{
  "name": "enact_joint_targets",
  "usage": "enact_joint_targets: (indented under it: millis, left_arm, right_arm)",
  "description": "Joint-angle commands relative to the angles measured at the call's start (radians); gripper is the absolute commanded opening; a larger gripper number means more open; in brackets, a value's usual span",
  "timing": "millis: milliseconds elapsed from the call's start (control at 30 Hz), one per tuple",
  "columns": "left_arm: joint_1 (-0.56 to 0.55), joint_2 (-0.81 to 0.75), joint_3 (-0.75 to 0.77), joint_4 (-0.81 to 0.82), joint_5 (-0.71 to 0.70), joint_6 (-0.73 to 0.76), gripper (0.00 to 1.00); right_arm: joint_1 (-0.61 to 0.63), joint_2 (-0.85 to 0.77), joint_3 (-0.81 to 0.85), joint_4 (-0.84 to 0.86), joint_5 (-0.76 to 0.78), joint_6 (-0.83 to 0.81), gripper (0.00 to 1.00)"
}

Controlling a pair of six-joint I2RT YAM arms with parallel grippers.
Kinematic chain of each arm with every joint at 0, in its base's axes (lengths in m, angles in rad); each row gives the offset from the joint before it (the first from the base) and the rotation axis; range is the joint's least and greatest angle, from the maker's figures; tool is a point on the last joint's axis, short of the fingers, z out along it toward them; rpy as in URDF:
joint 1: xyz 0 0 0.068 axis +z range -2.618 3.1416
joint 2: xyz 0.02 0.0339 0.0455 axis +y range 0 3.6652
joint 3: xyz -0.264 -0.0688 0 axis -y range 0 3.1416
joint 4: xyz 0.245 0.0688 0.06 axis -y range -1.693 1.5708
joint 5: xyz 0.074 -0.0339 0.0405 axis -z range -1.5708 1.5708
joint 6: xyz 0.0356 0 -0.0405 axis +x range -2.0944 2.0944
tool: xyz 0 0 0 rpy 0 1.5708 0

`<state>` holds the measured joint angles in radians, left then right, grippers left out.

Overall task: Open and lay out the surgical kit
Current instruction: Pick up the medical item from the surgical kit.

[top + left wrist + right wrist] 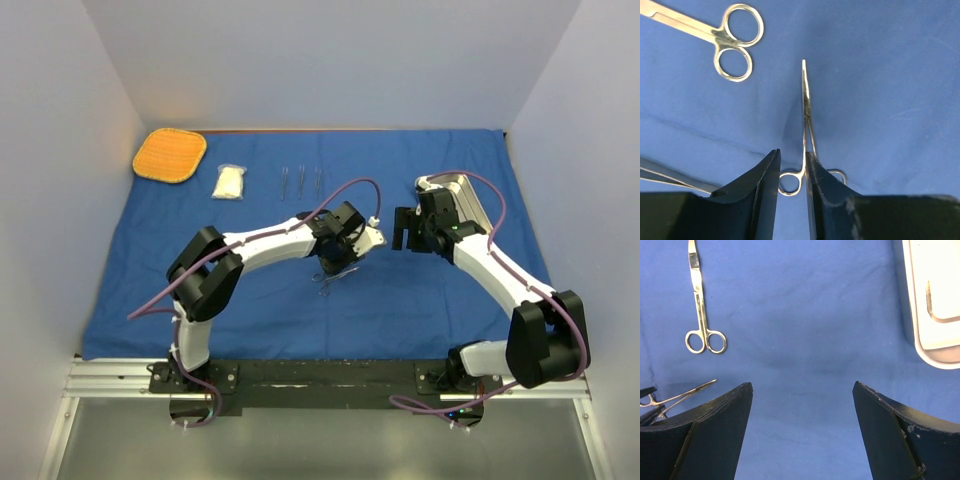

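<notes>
**Top view.** The blue cloth wrap [150, 300] lies spread flat over the desk. The orange mat [170, 155] sits at 10 o'clock, at the cloth's far corner. Toward 3 o'clock from it lie the white gauze pack [229, 182] and then a row of three slim metal instruments [301, 180]. The steel tray [470, 195] rests at 2 o'clock, partly under the right arm. The left gripper [336, 266] is low at centre. The right gripper [404, 232] is near it, toward 3 o'clock.

**Left wrist view.** The jaws are closing on one ring handle of the forceps [805, 110], whose tips point to 12 o'clock. The scissors [735, 42] lie apart on the cloth at 11 o'clock.

**Right wrist view.** The jaws stand wide apart over bare cloth and hold nothing. The tray is at 2 o'clock, the scissors at 11 o'clock and the forceps at 8 o'clock.
</notes>
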<state>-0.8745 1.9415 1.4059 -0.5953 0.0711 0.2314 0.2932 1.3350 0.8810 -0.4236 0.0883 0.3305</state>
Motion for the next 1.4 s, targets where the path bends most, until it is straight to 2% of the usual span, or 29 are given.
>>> enact_joint_targets:
  millis: [0,233,800,833,867,933,1233,1367]
  left_arm:
    - [-0.015,0.037,0.080,-0.090,0.006,0.032,0.31]
    - [-0.026,0.096,0.133,-0.191,-0.014,0.034,0.28]
    - [-0.058,0.214,0.180,-0.251,-0.062,0.006,0.19]
    - [-0.060,0.220,0.179,-0.251,-0.057,0.000,0.17]
    - [-0.058,0.221,0.180,-0.251,-0.057,-0.001,0.09]
    - [-0.058,0.221,0.180,-0.256,-0.060,0.003,0.00]
    - [-0.057,0.209,0.191,-0.261,-0.068,0.002,0.00]
    - [-0.057,0.211,0.168,-0.258,-0.112,-0.007,0.17]
  right_arm:
    - [-0.009,-0.005,-0.001,0.040,0.018,-0.004,0.86]
    - [-0.020,0.003,-0.001,0.045,0.024,-0.010,0.86]
    - [-0.032,0.039,0.022,0.060,0.022,-0.011,0.86]
    - [-0.032,0.043,0.026,0.063,0.021,-0.013,0.86]
    - [-0.034,0.046,0.027,0.063,0.018,-0.013,0.86]
    - [-0.035,0.053,0.032,0.066,0.014,-0.015,0.86]
    - [-0.034,0.070,0.045,0.083,0.001,-0.021,0.87]
    - [-0.037,0.070,0.047,0.085,0.011,-0.025,0.87]
